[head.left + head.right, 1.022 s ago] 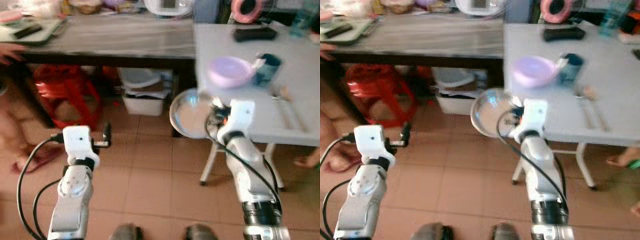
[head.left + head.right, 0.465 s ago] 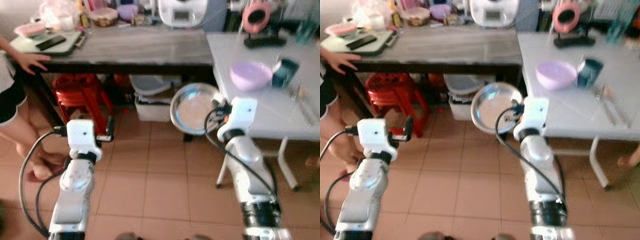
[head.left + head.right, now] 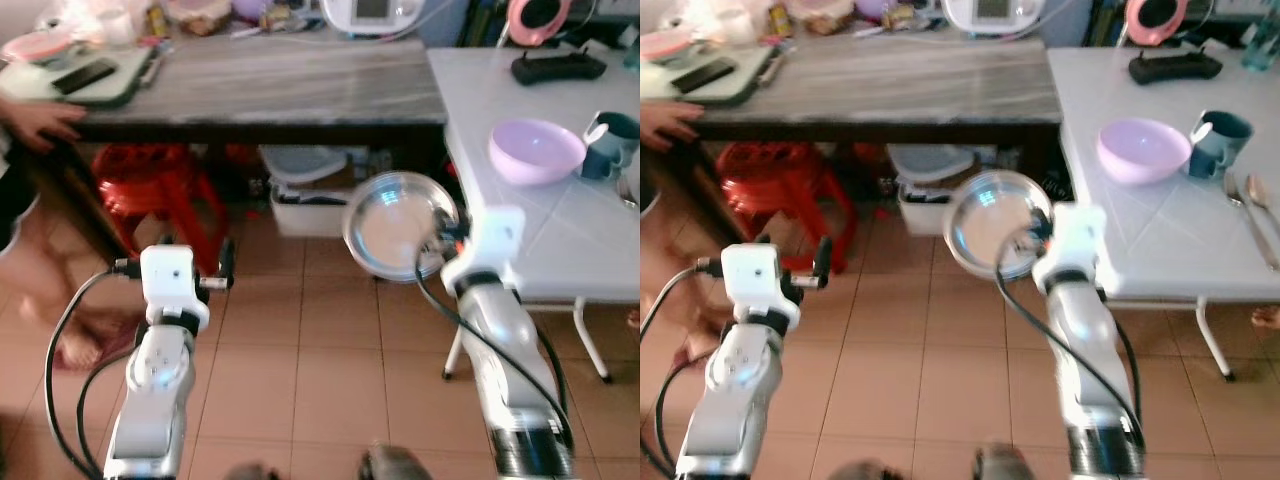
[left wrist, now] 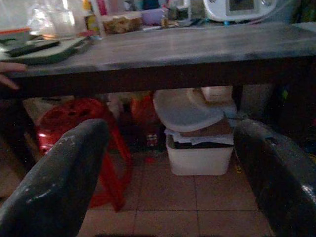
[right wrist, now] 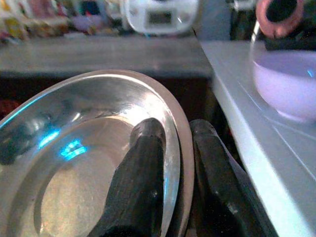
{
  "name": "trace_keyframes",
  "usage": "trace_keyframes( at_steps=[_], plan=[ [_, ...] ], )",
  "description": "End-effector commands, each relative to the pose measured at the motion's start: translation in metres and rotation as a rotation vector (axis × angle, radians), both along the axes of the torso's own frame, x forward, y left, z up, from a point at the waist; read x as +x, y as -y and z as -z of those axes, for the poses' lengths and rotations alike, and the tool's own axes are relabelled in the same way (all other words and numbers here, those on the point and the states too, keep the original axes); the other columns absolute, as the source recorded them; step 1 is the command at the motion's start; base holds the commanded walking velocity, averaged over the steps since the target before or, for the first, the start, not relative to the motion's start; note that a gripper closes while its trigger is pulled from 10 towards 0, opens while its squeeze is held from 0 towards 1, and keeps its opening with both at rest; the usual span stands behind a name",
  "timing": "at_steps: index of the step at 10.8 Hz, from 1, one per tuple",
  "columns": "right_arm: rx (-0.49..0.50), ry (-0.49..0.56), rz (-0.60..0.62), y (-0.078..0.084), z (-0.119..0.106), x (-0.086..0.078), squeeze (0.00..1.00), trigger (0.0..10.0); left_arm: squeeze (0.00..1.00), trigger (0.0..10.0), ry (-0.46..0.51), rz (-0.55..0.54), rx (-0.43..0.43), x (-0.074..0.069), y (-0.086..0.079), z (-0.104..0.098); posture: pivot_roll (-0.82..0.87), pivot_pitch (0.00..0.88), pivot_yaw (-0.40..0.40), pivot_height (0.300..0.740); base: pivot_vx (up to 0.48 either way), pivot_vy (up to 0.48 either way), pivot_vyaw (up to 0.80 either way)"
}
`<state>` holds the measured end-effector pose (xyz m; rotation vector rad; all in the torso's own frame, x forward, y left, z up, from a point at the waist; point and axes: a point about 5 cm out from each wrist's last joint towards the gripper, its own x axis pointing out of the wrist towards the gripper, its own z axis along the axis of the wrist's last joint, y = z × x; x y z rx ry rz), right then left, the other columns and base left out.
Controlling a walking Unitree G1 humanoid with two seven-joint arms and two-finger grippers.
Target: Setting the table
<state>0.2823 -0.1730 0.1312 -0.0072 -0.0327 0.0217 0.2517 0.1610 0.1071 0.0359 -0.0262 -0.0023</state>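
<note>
- The right pincer (image 5: 173,197) gripped the round shiny steel plate (image 3: 398,224) by its rim, just off the white surface's (image 3: 560,240) near-left corner.
- The left pincer (image 4: 168,182) hung released.
- Best to level the plate before lowering.

silver arms, black cables

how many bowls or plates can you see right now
2: a steel plate pinched by its rim in the right gripper, off the white table's edge, and a purple bowl on that table. Others may hide in the far clutter.
</note>
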Motion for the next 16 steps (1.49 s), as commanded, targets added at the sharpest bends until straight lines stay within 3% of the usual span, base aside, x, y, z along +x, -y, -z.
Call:
trace_keyframes(
  at_steps=[1,6,16],
  plan=[
    [0.005,-0.002,-0.002,0.001,-0.001,-0.002,0.00,0.0,0.00,10.0,-0.017,0.015,0.014,-0.004,0.002,0.003,0.00,0.109,0.046,0.740,0.472,0.000,0.00],
    [0.028,0.033,-0.061,-0.015,-0.010,-0.004,0.00,0.0,0.00,10.0,-0.023,0.006,0.018,-0.008,0.001,0.005,0.00,0.093,0.050,0.740,0.472,0.000,0.00],
    [0.016,0.055,-0.069,-0.017,-0.016,0.000,0.00,0.0,0.00,10.0,-0.003,0.034,0.047,-0.005,0.004,0.000,-0.01,0.101,0.056,0.740,0.428,0.105,0.00]
  ],
)
